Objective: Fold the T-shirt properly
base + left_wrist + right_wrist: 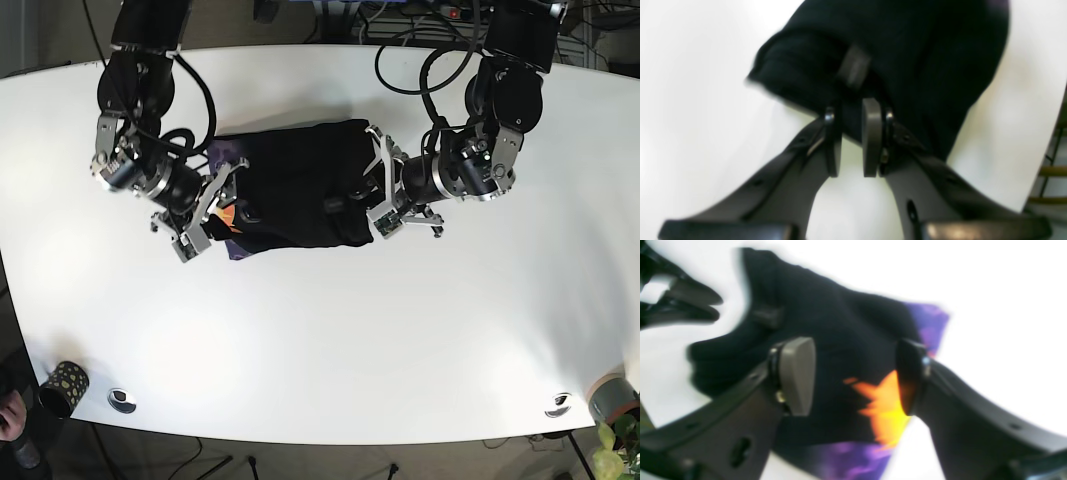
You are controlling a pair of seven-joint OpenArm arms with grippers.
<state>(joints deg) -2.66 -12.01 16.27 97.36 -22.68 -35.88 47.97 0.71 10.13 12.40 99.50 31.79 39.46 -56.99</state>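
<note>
The black T-shirt [295,185] lies in a folded bundle on the white table [330,330]. A purple and orange print [883,403] shows at its end nearest my right gripper, and a grey tag [853,66] sits in the folds. My right gripper [853,343] hangs partly open over the printed end [222,205] with nothing between its pads. At the opposite end, my left gripper [851,110] has only a narrow gap between its pads and grips nothing. In the base view my left gripper [376,190] sits at the shirt's right edge.
A patterned cup [62,385] stands at the table's near left corner, and a pot with a plant [615,400] stands at the near right. Two metal grommets [122,400] [558,405] sit along the front edge. The table's edge [1040,166] shows in the left wrist view.
</note>
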